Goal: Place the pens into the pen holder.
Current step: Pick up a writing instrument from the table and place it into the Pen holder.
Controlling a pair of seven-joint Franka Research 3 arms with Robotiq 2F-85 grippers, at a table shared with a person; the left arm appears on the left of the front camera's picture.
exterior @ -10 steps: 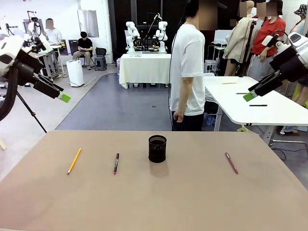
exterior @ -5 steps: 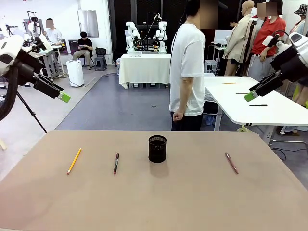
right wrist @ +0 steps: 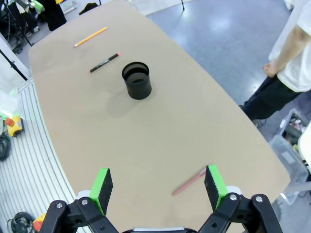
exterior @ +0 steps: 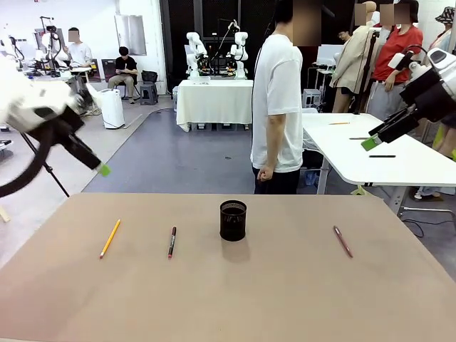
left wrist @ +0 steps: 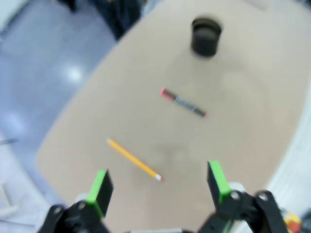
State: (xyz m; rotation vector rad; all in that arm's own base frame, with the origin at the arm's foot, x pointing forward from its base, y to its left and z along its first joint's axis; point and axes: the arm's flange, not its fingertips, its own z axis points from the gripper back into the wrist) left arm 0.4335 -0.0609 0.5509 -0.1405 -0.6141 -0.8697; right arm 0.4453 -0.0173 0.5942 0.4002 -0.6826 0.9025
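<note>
The black mesh pen holder stands upright at the table's middle. An orange-yellow pencil and a black pen with red ends lie to its left, and a dark red pen lies to its right. My left gripper hangs open above the table's far-left edge, blurred. In its wrist view the left gripper looks down on the pencil, with the pen and holder beyond. My right gripper is open, high at the right. Below the right gripper lie the red pen and the holder.
A person in a white shirt stands at the table's far edge, hand at their side. A white side table with pens on it stands behind the right gripper. The brown tabletop is bare toward me.
My left arm has swung down and slightly right toward the table's left edge, blurred with motion. The right arm, the pens and the holder have stayed put.
</note>
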